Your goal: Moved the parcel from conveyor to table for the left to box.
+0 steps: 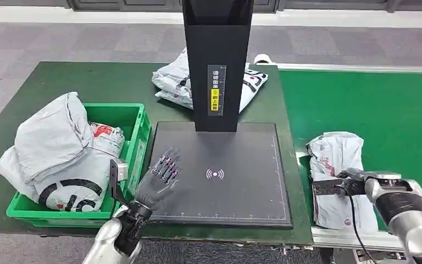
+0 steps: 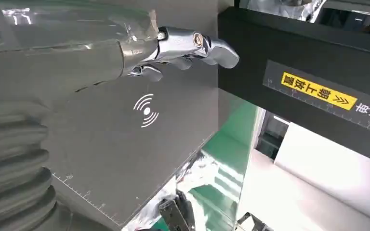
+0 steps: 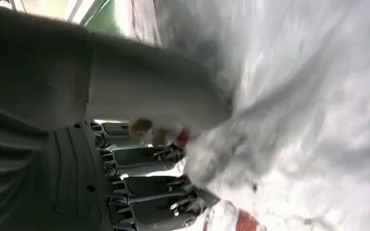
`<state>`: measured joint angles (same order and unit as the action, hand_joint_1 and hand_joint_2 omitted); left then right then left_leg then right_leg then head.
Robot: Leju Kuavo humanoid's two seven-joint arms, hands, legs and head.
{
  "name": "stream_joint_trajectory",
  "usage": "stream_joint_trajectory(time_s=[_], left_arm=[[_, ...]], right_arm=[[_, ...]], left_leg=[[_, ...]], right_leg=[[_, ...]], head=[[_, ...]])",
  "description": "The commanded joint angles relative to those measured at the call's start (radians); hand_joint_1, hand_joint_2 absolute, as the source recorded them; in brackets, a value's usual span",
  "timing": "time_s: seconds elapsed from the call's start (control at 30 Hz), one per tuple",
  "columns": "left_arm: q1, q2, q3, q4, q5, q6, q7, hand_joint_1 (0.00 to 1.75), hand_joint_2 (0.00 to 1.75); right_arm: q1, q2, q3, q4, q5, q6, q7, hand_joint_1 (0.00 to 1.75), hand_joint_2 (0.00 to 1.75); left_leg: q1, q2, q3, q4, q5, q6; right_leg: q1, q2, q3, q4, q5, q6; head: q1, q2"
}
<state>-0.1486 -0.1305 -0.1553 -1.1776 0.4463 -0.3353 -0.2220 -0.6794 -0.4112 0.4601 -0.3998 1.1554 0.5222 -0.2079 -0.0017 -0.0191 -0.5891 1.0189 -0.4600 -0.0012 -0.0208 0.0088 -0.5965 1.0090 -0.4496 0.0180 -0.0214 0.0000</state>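
Note:
A grey-white plastic parcel [image 1: 335, 159] with red print lies on the green conveyor [image 1: 373, 104] at the right. My right hand [image 1: 351, 181] sits on its middle. In the right wrist view the thumb and fingers of this hand [image 3: 149, 159] close on a fold of the parcel [image 3: 308, 96]. My left hand [image 1: 159, 176] hovers open over the left edge of the black scanner pad [image 1: 236, 187], holding nothing. In the left wrist view its fingers [image 2: 173, 45] reach out above the pad [image 2: 125, 139]. The green box [image 1: 134, 132] stands to the left.
The green box holds several grey parcels [image 1: 55, 143] heaped above its rim. A black scanner post [image 1: 217, 60] rises at the back of the pad, with another parcel [image 1: 176, 80] lying behind it on the dark green table [image 1: 115, 82].

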Motion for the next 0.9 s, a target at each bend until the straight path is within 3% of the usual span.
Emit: stream_joint_trajectory(time_s=[0.03, 0.17, 0.37, 0.5, 0.63, 0.8, 0.9], left_arm=[[0.006, 0.005, 0.008, -0.003, 0.0, 0.014, 0.01, 0.0, 1.75], [0.025, 0.007, 0.012, 0.0, 0.003, 0.027, 0.009, 0.0, 1.75], [0.034, 0.01, 0.016, -0.006, 0.004, 0.029, 0.008, 0.0, 1.75], [0.05, 0.004, 0.039, -0.025, 0.007, 0.041, 0.006, 0.0, 1.75], [0.084, 0.001, 0.066, -0.067, 0.007, 0.046, 0.004, 0.0, 1.75], [0.118, -0.018, 0.091, -0.119, 0.001, 0.066, 0.01, 0.0, 1.75], [0.117, -0.019, 0.09, -0.12, 0.0, 0.068, 0.012, 0.0, 1.75]], right_arm=[[-0.026, -0.009, 0.086, -0.013, -0.038, 0.003, 0.001, 1.75, 1.75], [-0.021, -0.014, 0.101, -0.051, -0.094, -0.008, -0.064, 1.75, 1.75], [-0.027, -0.015, 0.104, -0.062, -0.109, -0.003, -0.066, 1.75, 1.75], [-0.047, -0.015, 0.1, -0.062, -0.196, -0.025, -0.08, 1.75, 1.75], [-0.033, 0.045, -0.052, -0.041, -0.402, -0.094, -0.078, 1.75, 1.75], [-0.01, 0.153, -0.376, -0.05, -0.728, -0.167, -0.006, 1.75, 1.75], [-0.01, 0.151, -0.377, -0.056, -0.731, -0.163, -0.003, 1.75, 1.75]], left_leg=[[0.001, 0.002, 0.0, -0.001, 0.0, -0.001], [0.001, 0.004, 0.001, -0.002, 0.0, -0.001], [0.0, 0.002, 0.0, -0.001, 0.0, 0.0], [0.0, 0.004, 0.0, -0.001, 0.0, 0.0], [0.001, 0.007, 0.001, -0.002, 0.0, -0.001], [0.001, 0.006, 0.0, -0.001, -0.001, -0.001], [0.002, 0.008, 0.002, -0.003, -0.001, -0.002]], right_leg=[[0.001, 0.001, 0.0, -0.001, 0.001, -0.001], [0.001, 0.002, 0.0, -0.002, 0.001, -0.002], [0.0, 0.001, -0.001, -0.001, 0.0, -0.001], [0.001, 0.003, -0.001, -0.001, 0.001, -0.001], [0.001, 0.004, 0.0, -0.002, 0.001, -0.002], [0.001, 0.004, -0.001, -0.001, 0.001, -0.001], [0.002, 0.005, 0.0, -0.003, 0.002, -0.003]], head=[[0.0, 0.0], [0.0, 0.0], [0.0, 0.0], [0.0, 0.0], [0.0, 0.0], [0.0, 0.0], [0.0, 0.0]])
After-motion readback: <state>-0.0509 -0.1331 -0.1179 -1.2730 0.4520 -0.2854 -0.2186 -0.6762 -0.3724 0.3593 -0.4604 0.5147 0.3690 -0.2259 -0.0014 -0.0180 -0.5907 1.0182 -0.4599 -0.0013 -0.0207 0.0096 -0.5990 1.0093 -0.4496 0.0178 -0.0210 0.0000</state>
